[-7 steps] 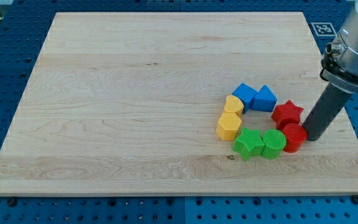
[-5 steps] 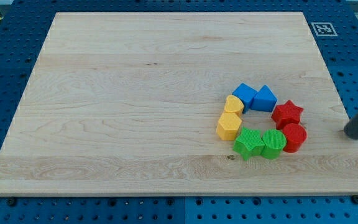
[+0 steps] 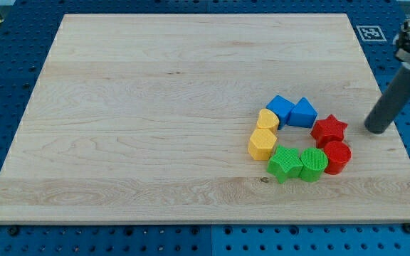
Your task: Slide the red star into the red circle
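Note:
The red star (image 3: pixel 329 130) lies at the view's right side of the board, touching the red circle (image 3: pixel 337 156) just below it. My tip (image 3: pixel 375 130) stands on the board to the right of the red star, with a gap of bare wood between them. Both red blocks belong to a ring of blocks.
The ring also holds a blue block (image 3: pixel 280 109), a blue triangular block (image 3: pixel 303 112), a yellow block (image 3: pixel 267 119), a yellow hexagon (image 3: pixel 263 144), a green star (image 3: pixel 285 162) and a green circle (image 3: pixel 312 163). The board's right edge (image 3: pixel 397 135) runs close by my tip.
My tip left the red circle's right side, swung far right off the board's edge, then came back up and left to a spot right of the red star. The blocks have not moved.

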